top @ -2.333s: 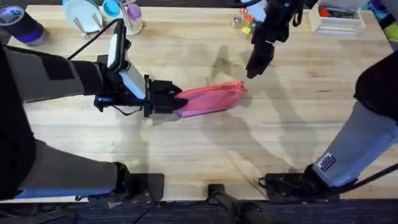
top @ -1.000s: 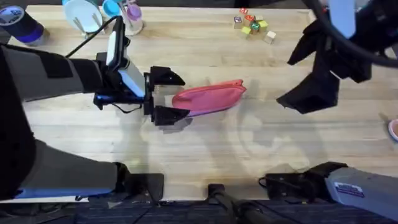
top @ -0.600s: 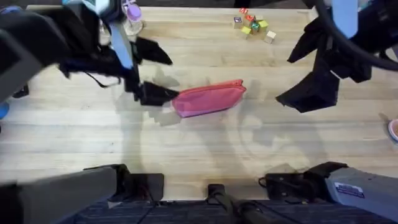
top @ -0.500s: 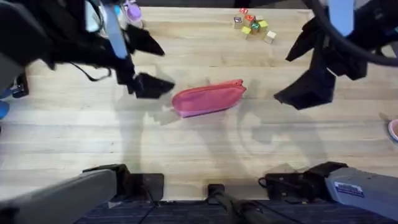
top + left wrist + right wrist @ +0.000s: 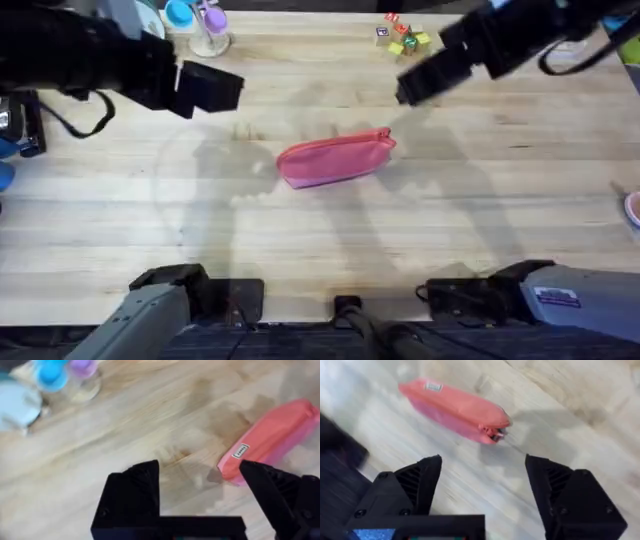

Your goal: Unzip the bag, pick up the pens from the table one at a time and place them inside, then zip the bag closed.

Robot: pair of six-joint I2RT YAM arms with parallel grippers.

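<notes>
- Both arms have lifted off the bag (image 5: 335,160); left gripper (image 5: 200,485) now upper left, right gripper (image 5: 482,482) upper right, both fingers wide, empty.
- Bag lies mid-frame on the table (image 5: 320,250).
- Risk: zip may be incompletely closed.
</notes>
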